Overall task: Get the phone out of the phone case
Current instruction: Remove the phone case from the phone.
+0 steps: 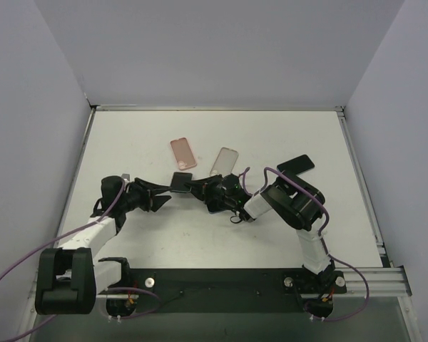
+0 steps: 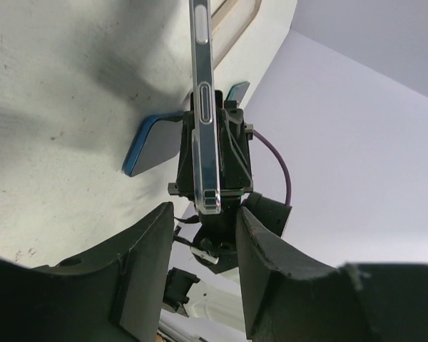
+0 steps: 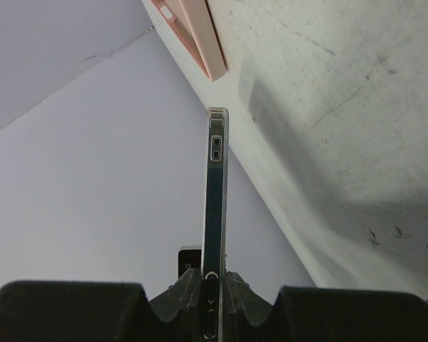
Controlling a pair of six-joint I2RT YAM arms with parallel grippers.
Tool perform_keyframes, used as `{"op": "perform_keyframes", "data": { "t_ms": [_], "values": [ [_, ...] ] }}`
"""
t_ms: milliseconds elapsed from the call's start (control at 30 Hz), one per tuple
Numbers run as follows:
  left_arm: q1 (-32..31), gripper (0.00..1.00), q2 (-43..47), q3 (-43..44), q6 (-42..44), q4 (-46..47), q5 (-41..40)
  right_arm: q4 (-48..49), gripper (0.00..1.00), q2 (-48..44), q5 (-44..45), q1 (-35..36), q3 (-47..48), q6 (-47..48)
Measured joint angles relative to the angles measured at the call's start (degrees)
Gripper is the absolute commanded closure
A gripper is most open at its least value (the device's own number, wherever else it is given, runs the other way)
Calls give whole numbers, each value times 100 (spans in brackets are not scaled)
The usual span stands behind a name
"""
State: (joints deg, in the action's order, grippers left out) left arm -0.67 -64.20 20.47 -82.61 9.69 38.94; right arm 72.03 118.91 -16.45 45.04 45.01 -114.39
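Note:
A phone in a clear case (image 1: 180, 182) is held edge-on above the table between the two arms. My right gripper (image 1: 200, 191) is shut on it; in the right wrist view the cased phone (image 3: 215, 199) rises straight up from between my fingertips (image 3: 194, 292). My left gripper (image 1: 160, 194) is open. In the left wrist view the phone (image 2: 205, 121) ends just at the tips of my spread fingers (image 2: 139, 271), which do not touch it. The right gripper (image 2: 214, 167) shows behind the phone there.
A pink case (image 1: 182, 152) and a beige translucent case (image 1: 225, 160) lie on the table behind the grippers. A dark bluish phone (image 1: 296, 165) lies at the right, and it also shows in the left wrist view (image 2: 153, 146). Walls enclose the table on three sides.

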Motion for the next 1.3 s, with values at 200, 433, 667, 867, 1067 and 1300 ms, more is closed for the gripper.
{"op": "perform_keyframes", "data": {
  "t_ms": [200,433,667,867,1067,1300],
  "values": [
    [2,55,-343,0,-122,229,-114,0,100,0,17,0,0,0],
    [2,73,-391,2,-245,424,-142,0,100,0,22,0,0,0],
    [2,89,-391,4,-291,450,-157,-2,100,0,61,7,0,2],
    [2,100,-387,15,-293,448,-160,4,100,0,79,39,0,0],
    [2,100,-387,15,-420,651,-160,72,100,0,129,44,2,-55],
    [2,100,-446,387,-525,791,-138,256,100,0,310,39,140,-243]
  ]
}}
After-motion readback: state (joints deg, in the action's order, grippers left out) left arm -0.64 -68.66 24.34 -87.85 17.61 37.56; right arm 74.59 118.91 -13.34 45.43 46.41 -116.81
